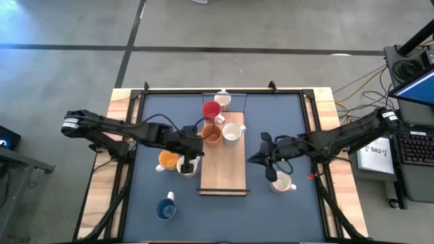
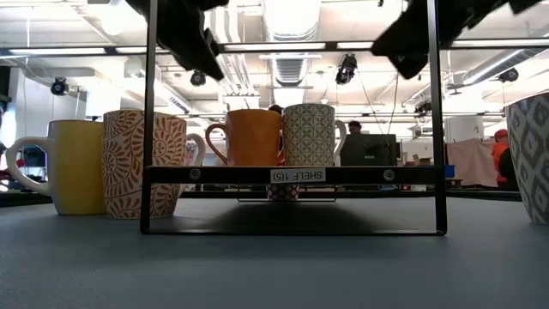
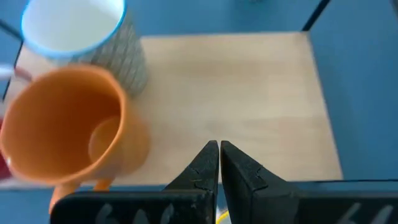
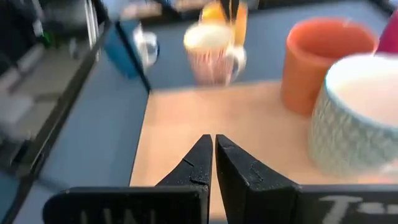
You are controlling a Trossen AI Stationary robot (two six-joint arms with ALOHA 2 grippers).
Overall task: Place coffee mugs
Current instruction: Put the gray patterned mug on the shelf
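Note:
A wooden shelf board (image 1: 227, 169) in a black frame lies mid-table. On its far part stand an orange mug (image 1: 212, 135) and a white patterned mug (image 1: 232, 133). A red mug (image 1: 211, 110) stands at its far end and a white one (image 1: 222, 99) beyond it. On the mat to the left are a yellow-orange mug (image 1: 167, 160), a patterned mug (image 1: 185, 167) and a blue mug (image 1: 165, 209). Another white mug (image 1: 281, 182) stands to the right. My left gripper (image 3: 219, 146) hovers shut over the board's left edge. My right gripper (image 4: 208, 140) hovers shut off its right edge. Neither holds anything.
The near half of the shelf board (image 3: 249, 93) is bare wood. The black frame's uprights (image 2: 151, 112) rise at its corners. Wooden table borders and cables lie outside the blue mat (image 1: 285, 217). A person shows far off in the room (image 2: 353, 129).

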